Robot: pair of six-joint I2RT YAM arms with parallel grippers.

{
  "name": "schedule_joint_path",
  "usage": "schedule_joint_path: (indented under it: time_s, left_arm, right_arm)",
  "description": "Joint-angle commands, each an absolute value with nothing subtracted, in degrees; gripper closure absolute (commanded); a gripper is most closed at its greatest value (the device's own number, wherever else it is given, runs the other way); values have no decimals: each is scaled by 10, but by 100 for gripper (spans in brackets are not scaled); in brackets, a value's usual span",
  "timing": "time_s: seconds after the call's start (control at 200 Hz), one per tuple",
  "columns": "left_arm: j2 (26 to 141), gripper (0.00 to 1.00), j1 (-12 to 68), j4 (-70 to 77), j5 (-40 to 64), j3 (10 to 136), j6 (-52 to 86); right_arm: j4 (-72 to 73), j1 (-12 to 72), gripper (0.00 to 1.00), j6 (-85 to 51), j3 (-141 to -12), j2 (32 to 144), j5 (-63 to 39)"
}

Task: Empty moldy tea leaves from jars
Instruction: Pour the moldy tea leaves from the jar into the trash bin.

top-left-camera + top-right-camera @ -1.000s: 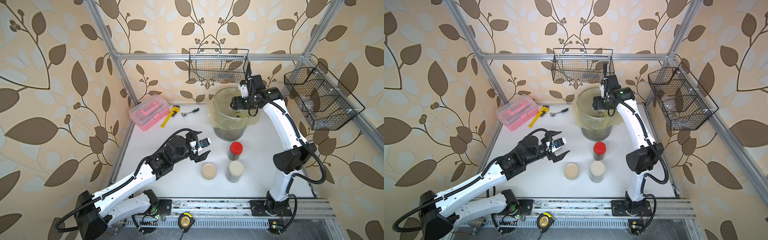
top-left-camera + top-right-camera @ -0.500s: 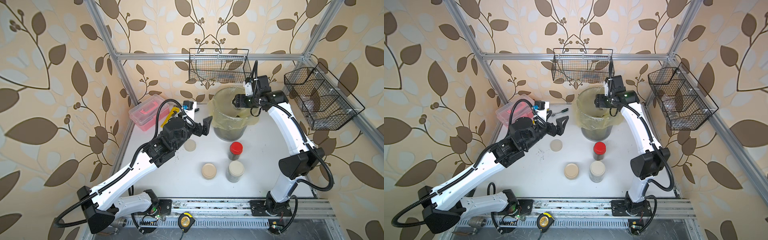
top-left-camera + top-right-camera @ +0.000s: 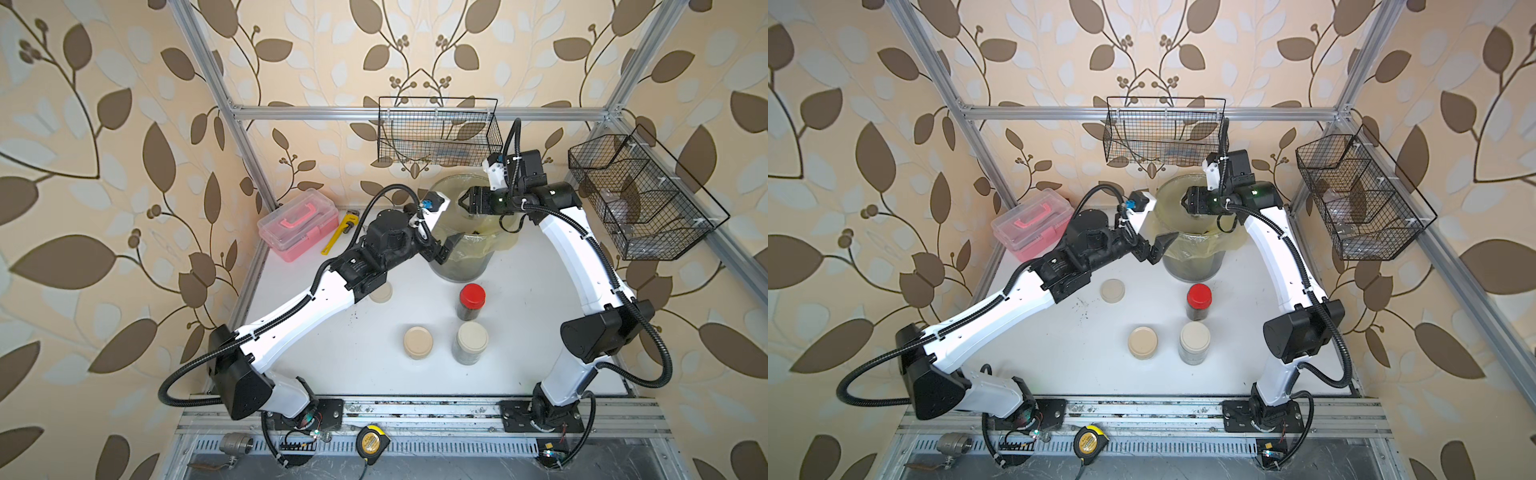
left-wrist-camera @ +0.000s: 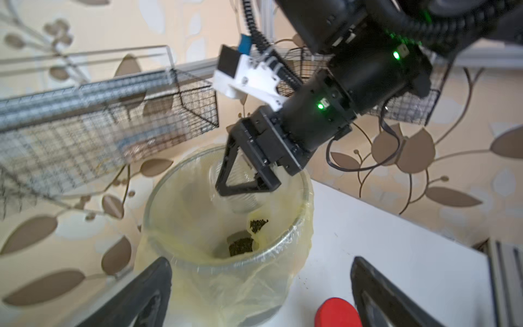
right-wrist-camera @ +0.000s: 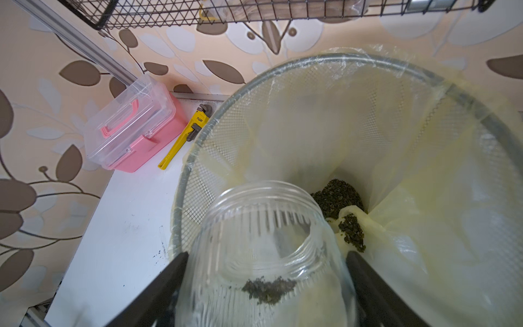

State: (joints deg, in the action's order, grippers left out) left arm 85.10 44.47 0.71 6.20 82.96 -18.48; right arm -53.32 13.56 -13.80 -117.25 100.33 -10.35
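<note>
We tilt an open jar [image 5: 263, 226], gripped in our right claw [image 3: 468, 204], over the lined bin [image 5: 198, 136] so moldy tea leaves [image 5: 336, 195] drop in; left claw [image 3: 1158, 248] gapes empty.

A white table [image 3: 519, 332] stands inside an aluminium frame [image 3: 415, 111], against beige wallpaper [image 3: 104, 166] with brown leaves. At the back is a grey mesh bin [image 3: 457, 270] lined with yellowish plastic. In the back left corner, a pink toolbox [image 3: 297, 224] with a clear lid lies just beside a yellow pipe wrench [image 3: 338, 232]. A black wire basket [image 3: 436, 133] hangs on the back wall and a second wire basket [image 3: 640, 208] on the right wall. A yellow tape measure [image 3: 372, 442] and a metal valve fitting [image 3: 235, 444] lie below the table's front edge.
</note>
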Motion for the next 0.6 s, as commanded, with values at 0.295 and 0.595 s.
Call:
schedule_joint_path:
  time_s: [0.295, 0.595]
  left_arm:
    - [1014, 1, 384, 36, 278, 1007, -560]
    - [1088, 1, 380, 42, 271, 1096, -547]
  right_arm:
    - [-503, 125, 69, -124, -1126, 919, -159]
    - [-471, 123, 69, -124, -1078, 891, -221]
